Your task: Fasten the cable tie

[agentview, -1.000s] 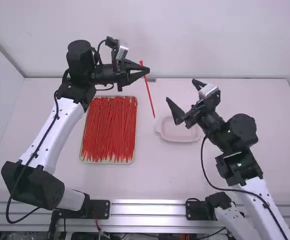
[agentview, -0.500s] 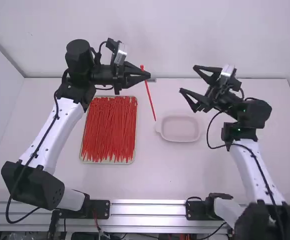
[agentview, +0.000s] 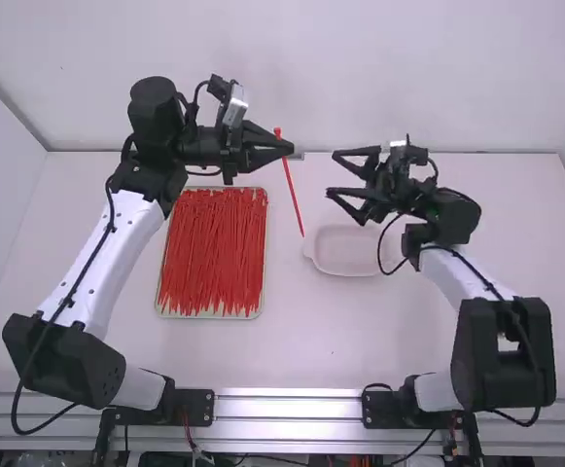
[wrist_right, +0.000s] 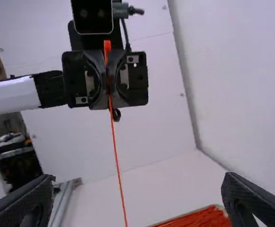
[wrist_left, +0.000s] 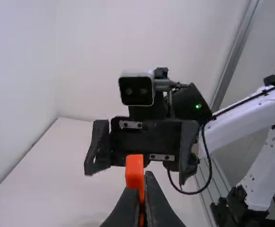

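And there's the move: the right gripper (agentview: pixel 333 173) has swung round and dipped a little in the past second, staying high over the table, and now it sits, turned to face its partner, fingers spread wide. The left gripper (agentview: pixel 280 148) hasn't budged through any of it. It stays pressed together on the cable tie (agentview: pixel 290 185) just below the head, so the head pokes up at 12 o'clock and the long tail hangs free towards 5 o'clock, clear of the table (agentview: pixel 311 331). So the tie is up in the air, at 9 o'clock from the open right gripper and near it but not touching. That looks like the setup for the real work: the right side appears lined up to catch the dangling tail and feed it back into the head, and nothing is threaded yet. Around them, the tray (agentview: pixel 209 316) packed with spare ties (agentview: pixel 214 251) lies at 7 o'clock from the held tie, and the bowl rests at 6 o'clock below the right gripper. Nothing stands between the two grippers. The snag may be the tail itself: thin, loose and angled, it could slip past those wide fingers.
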Available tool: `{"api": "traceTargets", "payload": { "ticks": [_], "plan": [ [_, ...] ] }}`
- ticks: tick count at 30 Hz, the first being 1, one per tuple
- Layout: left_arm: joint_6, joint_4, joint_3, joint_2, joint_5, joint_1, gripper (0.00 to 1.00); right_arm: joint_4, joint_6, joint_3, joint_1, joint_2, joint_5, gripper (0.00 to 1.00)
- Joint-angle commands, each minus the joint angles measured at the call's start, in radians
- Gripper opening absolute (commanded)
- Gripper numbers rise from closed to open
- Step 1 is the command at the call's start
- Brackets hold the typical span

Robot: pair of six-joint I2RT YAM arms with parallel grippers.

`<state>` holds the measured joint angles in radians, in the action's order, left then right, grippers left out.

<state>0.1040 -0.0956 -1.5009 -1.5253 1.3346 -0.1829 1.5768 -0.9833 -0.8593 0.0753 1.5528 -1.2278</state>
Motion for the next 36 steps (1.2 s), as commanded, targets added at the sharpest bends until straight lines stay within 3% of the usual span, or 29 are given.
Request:
{"api": "traceTargets", "payload": {
  "ticks": [1, 11, 20, 24, 26, 27, 28, 29, 30, 34, 36],
  "plan": [
    [-0.041, 0.024, -0.014, 0.003, 0.008, -0.021, 0.02, 0.013, -0.029, -0.019, 0.033, 0.000, -0.034, 0.93],
    [-0.101, 0.118, -0.014, 0.003, -0.036, -0.060, 0.02, -0.018, 0.005, -0.019, 0.101, -0.001, -0.071, 0.90],
    [-0.098, 0.121, -0.014, 0.003, -0.078, -0.098, 0.02, -0.100, 0.072, -0.018, 0.143, -0.001, -0.087, 0.75],
    [-0.098, 0.131, -0.014, 0.003, -0.096, -0.105, 0.02, -0.100, 0.072, -0.018, 0.146, -0.001, -0.093, 0.64],
    [-0.100, 0.134, -0.014, 0.003, -0.095, -0.105, 0.02, -0.100, 0.072, -0.019, 0.146, -0.001, -0.097, 0.47],
    [-0.101, 0.136, -0.014, 0.003, -0.098, -0.102, 0.02, -0.100, 0.073, -0.018, 0.146, -0.001, -0.099, 0.30],
    [-0.101, 0.137, -0.014, 0.003, -0.098, -0.101, 0.02, -0.100, 0.074, -0.019, 0.146, -0.001, -0.100, 0.26],
    [-0.101, 0.137, -0.014, 0.003, -0.095, -0.098, 0.02, -0.100, 0.076, -0.018, 0.146, -0.001, -0.101, 0.10],
    [-0.101, 0.137, -0.014, 0.003, -0.095, -0.099, 0.02, -0.100, 0.076, -0.018, 0.146, 0.000, -0.100, 0.01],
    [-0.100, 0.129, -0.014, 0.003, -0.097, -0.098, 0.02, -0.100, 0.094, -0.018, 0.146, 0.000, -0.086, 0.00],
    [-0.100, 0.122, -0.014, 0.003, -0.097, -0.099, 0.08, -0.098, 0.094, -0.018, 0.146, 0.000, -0.079, 0.00]
  ]
}}
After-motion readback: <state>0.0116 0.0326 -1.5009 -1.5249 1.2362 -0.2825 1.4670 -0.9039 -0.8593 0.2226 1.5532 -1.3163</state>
